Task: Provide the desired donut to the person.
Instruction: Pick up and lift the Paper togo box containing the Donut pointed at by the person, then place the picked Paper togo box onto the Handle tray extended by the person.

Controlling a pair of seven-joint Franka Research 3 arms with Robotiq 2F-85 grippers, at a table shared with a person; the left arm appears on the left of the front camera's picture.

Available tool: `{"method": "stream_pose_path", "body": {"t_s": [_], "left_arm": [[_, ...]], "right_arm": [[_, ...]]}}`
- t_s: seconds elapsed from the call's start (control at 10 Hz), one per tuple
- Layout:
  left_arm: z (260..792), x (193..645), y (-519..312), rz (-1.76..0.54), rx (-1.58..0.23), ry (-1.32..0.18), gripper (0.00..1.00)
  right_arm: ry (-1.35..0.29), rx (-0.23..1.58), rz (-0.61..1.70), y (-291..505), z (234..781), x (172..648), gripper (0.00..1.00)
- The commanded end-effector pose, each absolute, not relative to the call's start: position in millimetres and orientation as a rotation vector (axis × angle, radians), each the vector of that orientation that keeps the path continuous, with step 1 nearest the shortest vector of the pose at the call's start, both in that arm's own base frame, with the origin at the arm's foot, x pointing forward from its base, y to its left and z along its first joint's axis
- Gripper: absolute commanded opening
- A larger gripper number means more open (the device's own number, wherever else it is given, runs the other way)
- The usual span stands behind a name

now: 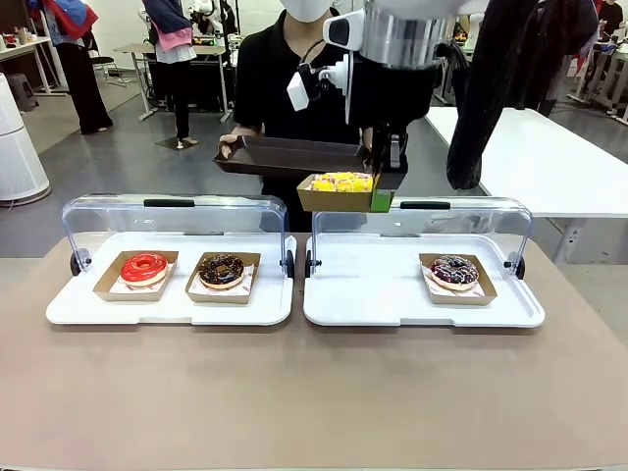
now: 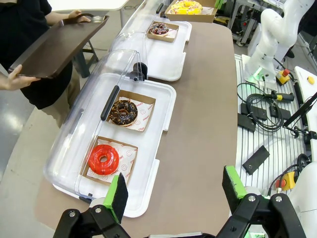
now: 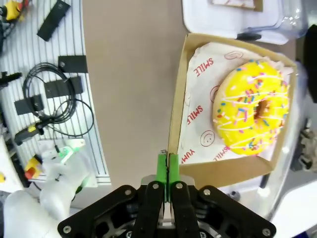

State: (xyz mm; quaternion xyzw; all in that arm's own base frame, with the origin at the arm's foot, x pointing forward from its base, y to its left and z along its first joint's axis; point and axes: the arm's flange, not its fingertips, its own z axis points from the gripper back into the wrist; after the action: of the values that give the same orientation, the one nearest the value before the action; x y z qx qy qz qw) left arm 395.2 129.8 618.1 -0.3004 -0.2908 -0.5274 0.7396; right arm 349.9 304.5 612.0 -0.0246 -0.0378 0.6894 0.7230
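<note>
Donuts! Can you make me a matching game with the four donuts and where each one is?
Things:
1. red donut
2. yellow donut
3. chocolate donut
4. striped dark donut

Places:
A. in the box pinched by the right gripper, lifted above the table
B. alone on the right white tray
C. on the left white tray, at its outer end
D. on the left white tray, at the end nearer the middle

Pairs: 1-C, 2-A, 3-D, 4-B

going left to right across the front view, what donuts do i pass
red donut → chocolate donut → yellow donut, held up in its box by the right gripper → dark sprinkled donut
</note>
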Motion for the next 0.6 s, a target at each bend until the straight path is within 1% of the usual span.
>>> {"method": "stream_pose_path", "body": {"t_s": [0.0, 0.1, 0.5], "left_arm": [[619, 393, 130, -1.161, -0.663, -0.636, 1.0], [619, 393, 130, -1.161, -0.663, -0.636, 1.0], [619, 393, 130, -1.161, -0.663, -0.636, 1.0]], "right_arm": [[-0.076, -0.018, 1.602, 302, 589, 372, 0.0], [-0.083, -0.054, 1.522, 304, 612, 350, 0.0], [-0.083, -0.054, 1.522, 304, 612, 350, 0.0]]}}
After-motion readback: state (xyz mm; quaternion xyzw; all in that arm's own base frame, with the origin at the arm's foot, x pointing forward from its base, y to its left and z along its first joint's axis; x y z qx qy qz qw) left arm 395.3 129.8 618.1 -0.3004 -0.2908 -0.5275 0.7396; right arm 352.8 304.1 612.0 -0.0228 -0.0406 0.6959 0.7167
